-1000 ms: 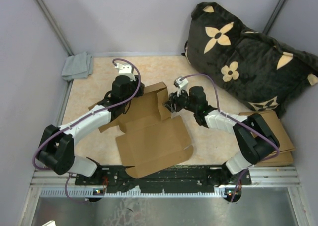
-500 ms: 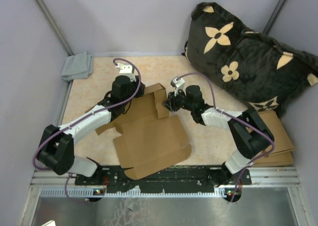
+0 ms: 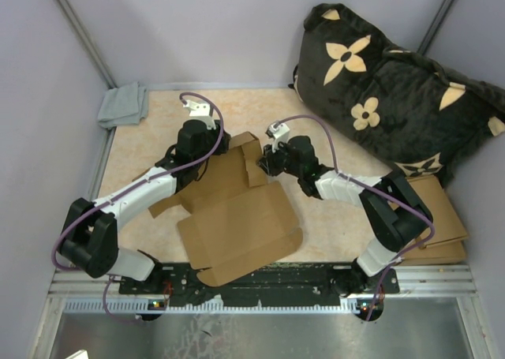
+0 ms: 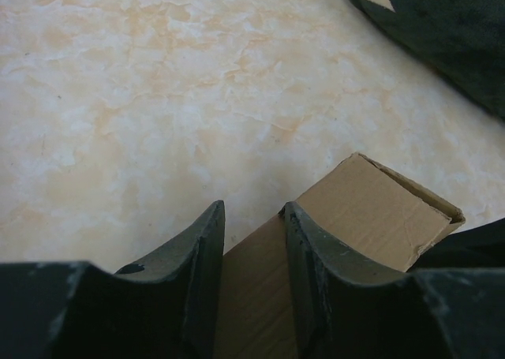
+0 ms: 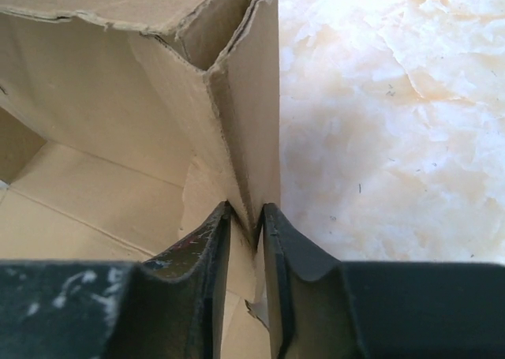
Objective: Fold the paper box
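I am looking at the big black pillow (image 3: 394, 91) lying past my right claw (image 5: 246, 209), well apart from it. The paper box (image 3: 237, 225) is lying half open under both claws and reaching back toward me. My right claw is opening at its standing wall. A flap is sitting between my left claw's (image 4: 252, 213) fingers, filling the gap; I cannot tell if they are squeezing.
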Motion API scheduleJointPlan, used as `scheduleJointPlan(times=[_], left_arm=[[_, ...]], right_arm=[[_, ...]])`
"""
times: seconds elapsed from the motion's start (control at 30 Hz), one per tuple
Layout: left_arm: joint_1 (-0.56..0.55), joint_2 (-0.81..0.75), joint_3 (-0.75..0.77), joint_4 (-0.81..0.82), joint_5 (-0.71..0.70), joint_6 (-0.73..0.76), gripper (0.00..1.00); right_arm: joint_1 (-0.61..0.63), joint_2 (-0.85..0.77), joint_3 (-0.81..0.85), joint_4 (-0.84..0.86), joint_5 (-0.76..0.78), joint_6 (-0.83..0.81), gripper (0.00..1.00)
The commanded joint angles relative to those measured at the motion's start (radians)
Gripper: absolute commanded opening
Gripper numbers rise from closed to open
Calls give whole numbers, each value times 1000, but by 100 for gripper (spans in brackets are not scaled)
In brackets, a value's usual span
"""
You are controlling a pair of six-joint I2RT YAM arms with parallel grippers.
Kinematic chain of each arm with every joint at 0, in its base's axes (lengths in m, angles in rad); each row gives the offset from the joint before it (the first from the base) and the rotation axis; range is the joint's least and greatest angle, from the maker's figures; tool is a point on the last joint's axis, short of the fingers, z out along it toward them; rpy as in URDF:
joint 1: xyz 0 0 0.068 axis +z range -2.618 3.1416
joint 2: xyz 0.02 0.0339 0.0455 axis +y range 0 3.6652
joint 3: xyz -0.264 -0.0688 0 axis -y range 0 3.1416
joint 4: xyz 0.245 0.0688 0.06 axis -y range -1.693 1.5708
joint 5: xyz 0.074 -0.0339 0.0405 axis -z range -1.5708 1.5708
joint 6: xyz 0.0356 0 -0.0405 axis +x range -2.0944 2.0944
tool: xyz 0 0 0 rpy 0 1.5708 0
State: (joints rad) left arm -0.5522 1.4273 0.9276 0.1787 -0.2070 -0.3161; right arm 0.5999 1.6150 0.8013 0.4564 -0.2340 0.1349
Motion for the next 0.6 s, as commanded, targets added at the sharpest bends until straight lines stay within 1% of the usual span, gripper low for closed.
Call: scheduleJointPlan(times=[0.0,0.07,0.1,0.17,0.23,0.37,0.57], left_arm=[[5,15,2,10,32,8,42],[3,17,2,12,44,6,42],[4,19,2,12,51,6,42],[4,22,3,11,60,5,42],[5,23,3,11,68,5,42],[5,23,2,17,90,11,42],[5,15,-2,18,99,12,42]], right_arm=[[14,-14,23,42,13,-9,25],[15,-8,33,38,-9,-17,31],[15,-3,41,34,-19,-24,37],[15,9,62,17,-51,-42,47],[15,28,93,-20,-79,-60,52],[15,77,149,-96,-119,-100,56],[15,58,163,-170,-133,-134,58]])
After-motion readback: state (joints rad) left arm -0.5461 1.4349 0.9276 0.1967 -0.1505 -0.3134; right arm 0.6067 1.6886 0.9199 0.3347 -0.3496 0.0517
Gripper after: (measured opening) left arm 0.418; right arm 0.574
